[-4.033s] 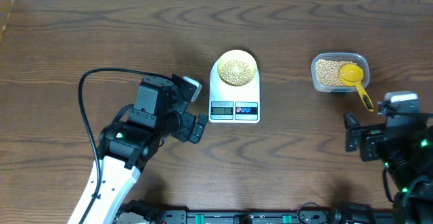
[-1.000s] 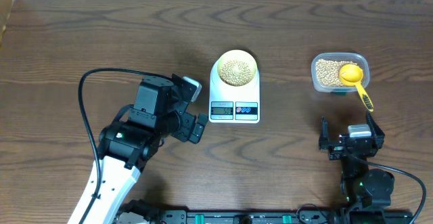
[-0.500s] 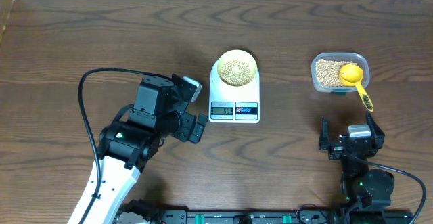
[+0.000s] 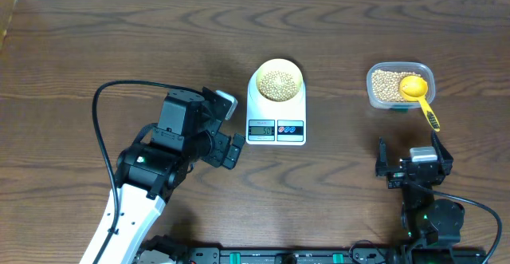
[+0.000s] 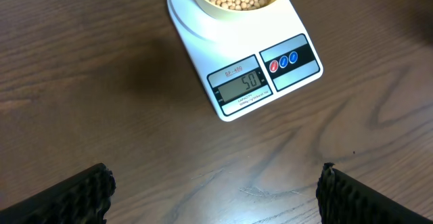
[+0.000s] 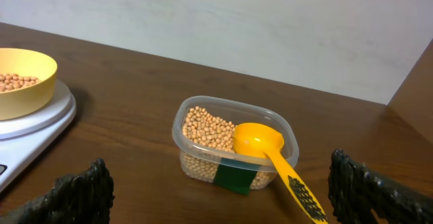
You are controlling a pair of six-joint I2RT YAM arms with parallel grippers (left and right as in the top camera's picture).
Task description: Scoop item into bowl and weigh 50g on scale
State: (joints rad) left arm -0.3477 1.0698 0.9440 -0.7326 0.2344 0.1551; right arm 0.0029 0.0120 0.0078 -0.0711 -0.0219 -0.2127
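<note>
Wood table (image 4: pixel 335 176) leaves you open room between scale (image 4: pixel 276 127) and tub (image 4: pixel 398 64). Left gripper (image 4: pixel 232 127) and right gripper (image 4: pixel 410 154) both stand spread, empty.

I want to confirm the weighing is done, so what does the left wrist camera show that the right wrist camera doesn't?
Only the left wrist view looks down on the white scale so that its display, reading 50, and the three buttons beside it are visible. Only the right wrist view shows the clear tub of beans with the yellow scoop resting in it, and a pale wall behind. Both show the yellow bowl holding beans on the scale, on the dark wooden table.
</note>
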